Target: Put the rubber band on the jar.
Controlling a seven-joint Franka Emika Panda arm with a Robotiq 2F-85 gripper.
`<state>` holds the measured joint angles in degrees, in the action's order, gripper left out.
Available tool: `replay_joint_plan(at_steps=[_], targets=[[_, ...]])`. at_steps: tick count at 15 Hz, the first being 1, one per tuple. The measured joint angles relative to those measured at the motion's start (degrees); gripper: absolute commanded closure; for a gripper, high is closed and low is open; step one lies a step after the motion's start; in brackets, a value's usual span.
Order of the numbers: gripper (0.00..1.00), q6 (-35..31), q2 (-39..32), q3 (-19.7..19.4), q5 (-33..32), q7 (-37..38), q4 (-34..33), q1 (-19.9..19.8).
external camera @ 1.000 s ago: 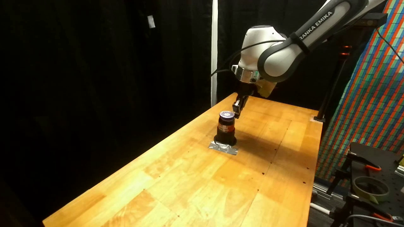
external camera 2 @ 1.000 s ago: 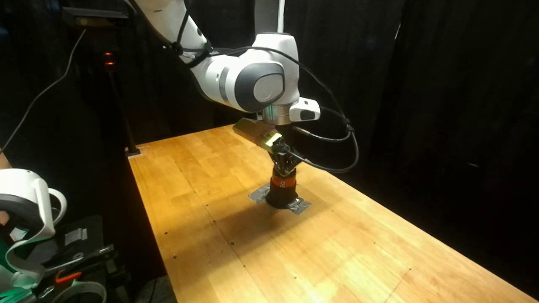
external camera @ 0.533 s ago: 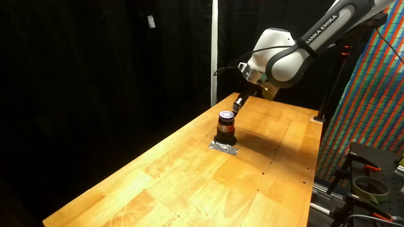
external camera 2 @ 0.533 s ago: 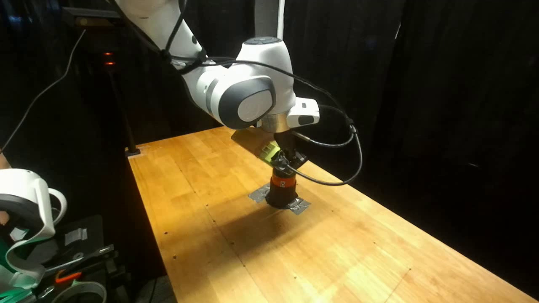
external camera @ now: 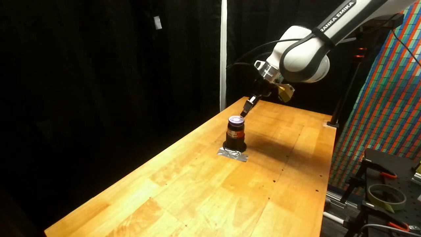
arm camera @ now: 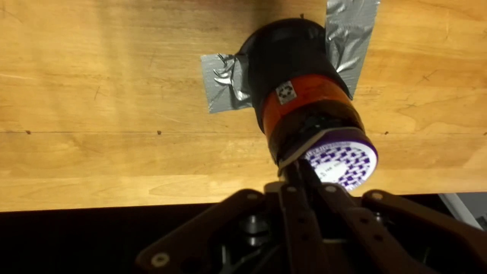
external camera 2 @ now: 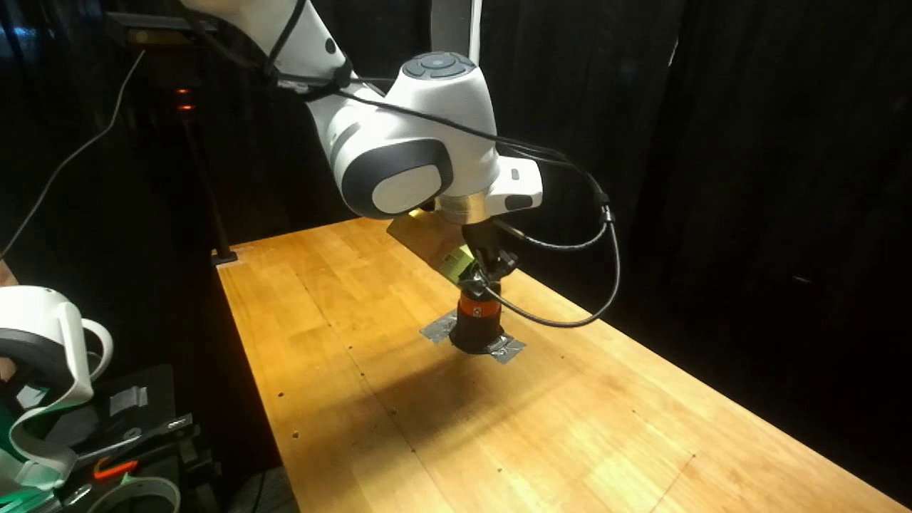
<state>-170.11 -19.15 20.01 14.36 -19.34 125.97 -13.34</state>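
The jar stands upright on the table, with an orange-red label and a purple lid with a patterned white top. It also shows in an exterior view and in the wrist view. The pale rubber band lies along the lid's lower edge and slants out to the fingertips. My gripper has its fingers together at the lid's rim. The band crosses at the left fingertip; whether it is pinched I cannot tell. In an exterior view the tilted gripper is just beside the lid. The band's far side is hidden.
The jar sits in a black base held by silver tape on the wooden table. A side bench with a tape roll stands beyond the table. A cable loops beside the gripper.
My gripper has tilted over, its fingertips rising slightly toward the lid while the wrist swung away from the jar. The jar has stayed in place.
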Motion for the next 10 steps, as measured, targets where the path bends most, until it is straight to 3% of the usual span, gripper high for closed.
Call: replay_joint_plan(at_steps=[5, 7, 10], targets=[[0.9, -0.11, 0.54, 18.37, 17.25, -17.41, -0.47, -16.19], [0.64, -0.09, 0.43, 22.97, 21.25, -22.39, -0.52, -20.67], [0.43, 1.18, 0.92, 23.54, 20.84, -23.44, -0.19, -22.68]])
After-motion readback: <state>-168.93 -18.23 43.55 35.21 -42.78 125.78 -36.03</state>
